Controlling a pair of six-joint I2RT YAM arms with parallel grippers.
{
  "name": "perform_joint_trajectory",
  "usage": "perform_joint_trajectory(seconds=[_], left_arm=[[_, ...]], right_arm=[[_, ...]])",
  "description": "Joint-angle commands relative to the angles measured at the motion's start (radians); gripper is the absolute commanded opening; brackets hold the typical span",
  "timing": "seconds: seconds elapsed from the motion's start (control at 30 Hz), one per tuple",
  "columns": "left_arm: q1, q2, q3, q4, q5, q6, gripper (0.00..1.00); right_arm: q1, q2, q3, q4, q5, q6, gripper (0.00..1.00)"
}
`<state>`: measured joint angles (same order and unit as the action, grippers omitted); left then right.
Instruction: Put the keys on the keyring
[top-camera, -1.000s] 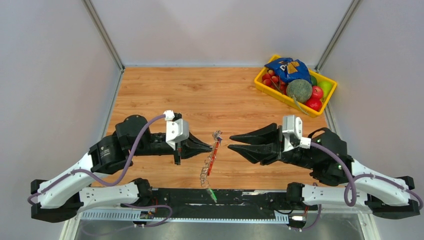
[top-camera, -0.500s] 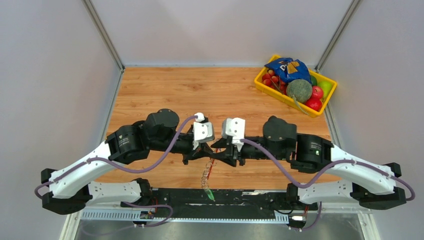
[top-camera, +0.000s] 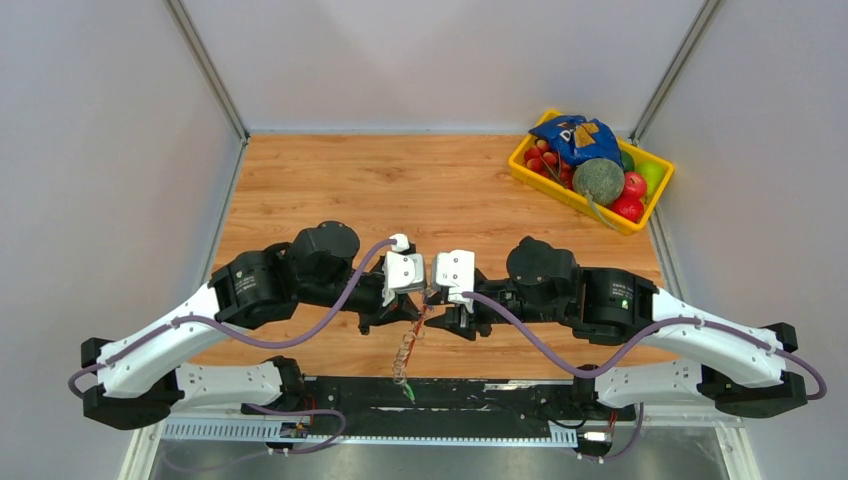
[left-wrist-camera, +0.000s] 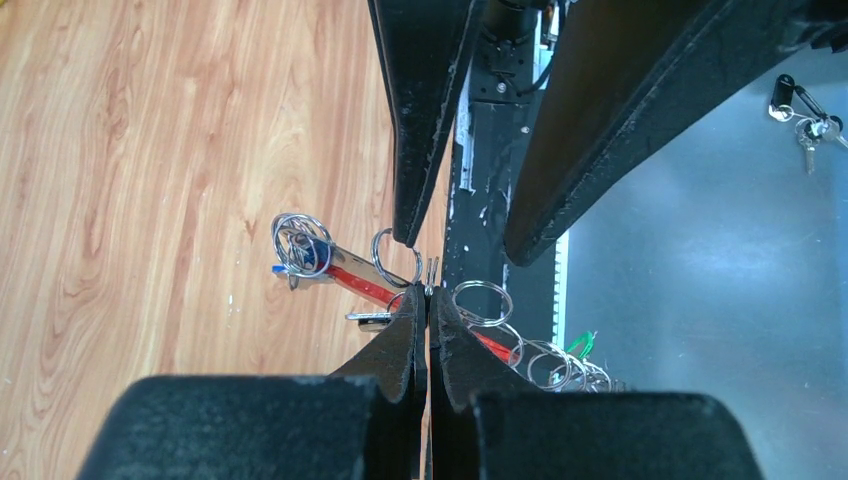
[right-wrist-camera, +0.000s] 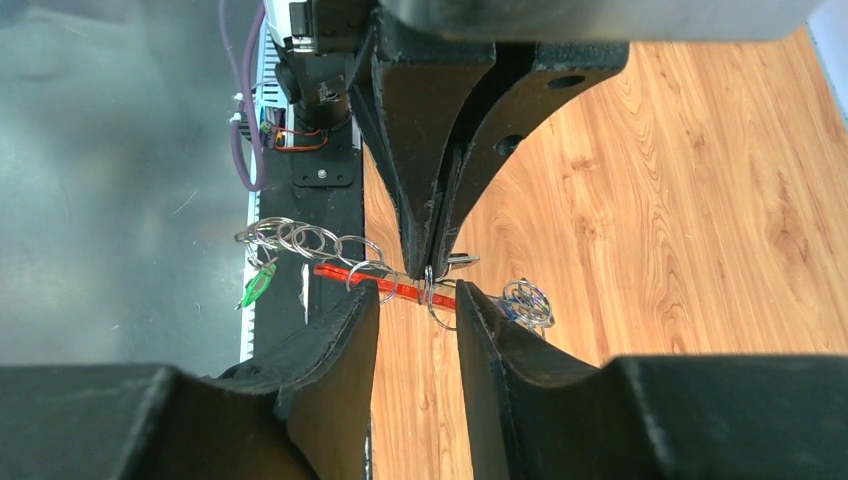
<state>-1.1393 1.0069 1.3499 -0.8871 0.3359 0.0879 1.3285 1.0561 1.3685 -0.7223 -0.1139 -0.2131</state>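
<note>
The tabletop (top-camera: 330, 180) was pale wood with a clear grain and a smooth, low-sheen finish. The keyring (left-wrist-camera: 340, 268) had rings of thin, polished, glinting metal wire, and its strap carried a glossy red strip (right-wrist-camera: 345, 272). The fingers of the left gripper (left-wrist-camera: 428, 305) and right gripper (right-wrist-camera: 418, 292) were matt black plastic, finely grainy. The yellow basket (top-camera: 527, 170) was shiny plastic.

The tools meet tip to tip, left tool (left-wrist-camera: 428, 306) pinched closed, right tool (right-wrist-camera: 418, 292) spread apart.
</note>
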Motion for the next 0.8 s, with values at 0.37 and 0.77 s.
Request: perform_joint_trajectory(seconds=[0.37,0.77], left_arm=[[-0.004,-0.066,-0.011,0.048,0.049,0.024,0.0],[-0.004,-0.083,-0.031,0.066,0.057,0.025,0.0]], right_arm=[[0.003,0.001,-0.034,0.101,-0.029,-0.038,0.38],[0.003,0.027,-0.037,0.14,-0.052,-0.044,0.36]])
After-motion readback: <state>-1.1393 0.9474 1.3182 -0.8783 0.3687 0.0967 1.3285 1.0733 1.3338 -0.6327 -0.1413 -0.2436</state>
